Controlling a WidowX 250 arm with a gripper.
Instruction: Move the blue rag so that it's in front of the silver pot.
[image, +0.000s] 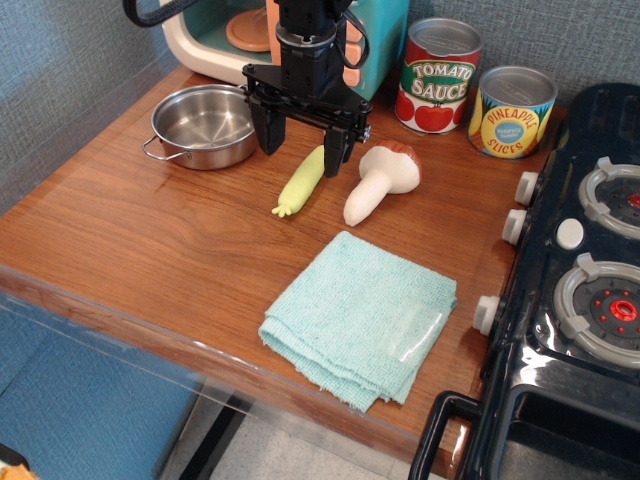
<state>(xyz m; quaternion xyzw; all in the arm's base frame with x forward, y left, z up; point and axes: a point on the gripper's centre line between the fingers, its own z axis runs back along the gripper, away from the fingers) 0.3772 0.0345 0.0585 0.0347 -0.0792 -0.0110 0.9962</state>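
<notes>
The blue rag (362, 317) lies folded and roughly square on the wooden table, near its front edge, right of centre. The silver pot (204, 125) stands at the back left, empty, with thin wire loop handles. My gripper (303, 147) hangs at the back centre, just right of the pot and well behind the rag. Its two black fingers are spread apart with nothing between them. The right finger stands over the top end of a yellow-green toy vegetable.
A yellow-green toy vegetable (302, 182) and a toy mushroom (381, 180) lie between gripper and rag. A tomato sauce can (438, 76) and a pineapple can (512, 111) stand at the back right. A toy stove (580, 290) borders the right side; a teal toy appliance (215, 35) stands behind.
</notes>
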